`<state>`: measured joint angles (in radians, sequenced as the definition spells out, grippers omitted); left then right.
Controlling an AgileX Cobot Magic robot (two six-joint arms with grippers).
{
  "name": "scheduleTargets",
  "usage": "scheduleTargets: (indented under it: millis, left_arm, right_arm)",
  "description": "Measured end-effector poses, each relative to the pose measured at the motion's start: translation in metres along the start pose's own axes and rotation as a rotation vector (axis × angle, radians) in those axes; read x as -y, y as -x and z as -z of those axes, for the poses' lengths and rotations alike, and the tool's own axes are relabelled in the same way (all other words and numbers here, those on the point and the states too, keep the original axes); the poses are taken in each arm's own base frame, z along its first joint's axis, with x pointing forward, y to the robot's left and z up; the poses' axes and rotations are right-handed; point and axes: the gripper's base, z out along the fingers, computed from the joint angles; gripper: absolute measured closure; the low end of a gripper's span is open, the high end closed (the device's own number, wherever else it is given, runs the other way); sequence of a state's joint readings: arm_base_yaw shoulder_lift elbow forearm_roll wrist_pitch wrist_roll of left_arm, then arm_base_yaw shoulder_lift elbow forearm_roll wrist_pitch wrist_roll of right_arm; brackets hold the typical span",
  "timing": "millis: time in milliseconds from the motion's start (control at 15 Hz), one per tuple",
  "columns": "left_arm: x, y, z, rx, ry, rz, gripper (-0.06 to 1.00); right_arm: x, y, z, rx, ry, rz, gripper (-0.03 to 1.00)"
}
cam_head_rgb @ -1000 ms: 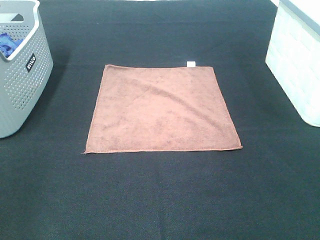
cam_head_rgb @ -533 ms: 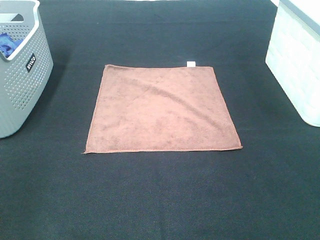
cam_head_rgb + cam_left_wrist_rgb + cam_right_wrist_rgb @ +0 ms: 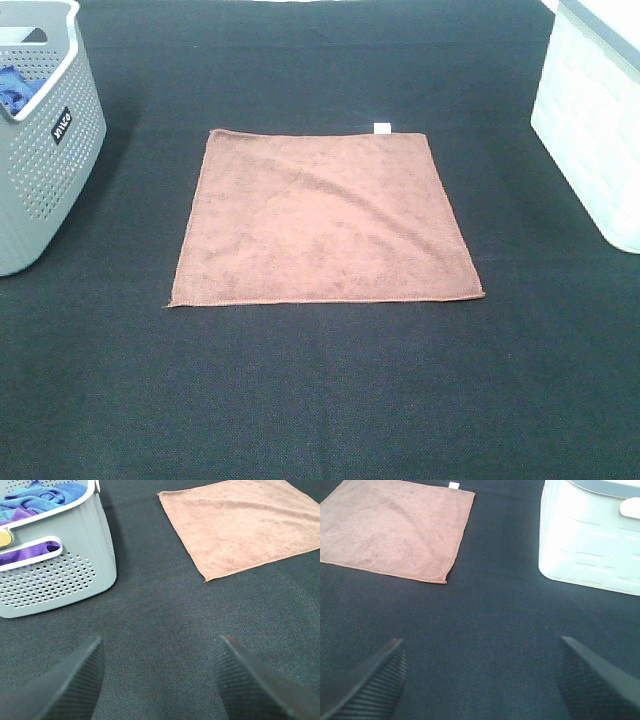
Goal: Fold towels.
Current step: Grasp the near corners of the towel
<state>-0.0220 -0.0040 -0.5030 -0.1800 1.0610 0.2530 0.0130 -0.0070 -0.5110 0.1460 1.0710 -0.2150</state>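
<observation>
A reddish-brown square towel lies flat and unfolded in the middle of the black table, with a small white tag at its far edge. It also shows in the left wrist view and in the right wrist view. Neither arm appears in the exterior high view. My left gripper is open and empty, hovering over bare table short of the towel's near left corner. My right gripper is open and empty, over bare table short of the towel's near right corner.
A grey perforated basket stands at the left edge and holds blue and purple cloths. A white basket stands at the right edge; it also shows in the right wrist view. The black table cover spreads all around.
</observation>
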Motion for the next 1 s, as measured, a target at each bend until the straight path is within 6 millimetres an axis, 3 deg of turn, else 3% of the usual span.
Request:
scheduleTargets:
  millis: [1000]
  left_arm:
    - [0.0,0.0,0.0,0.0,0.0,0.0,0.33]
  right_arm:
    - [0.0,0.0,0.0,0.0,0.0,0.0,0.2]
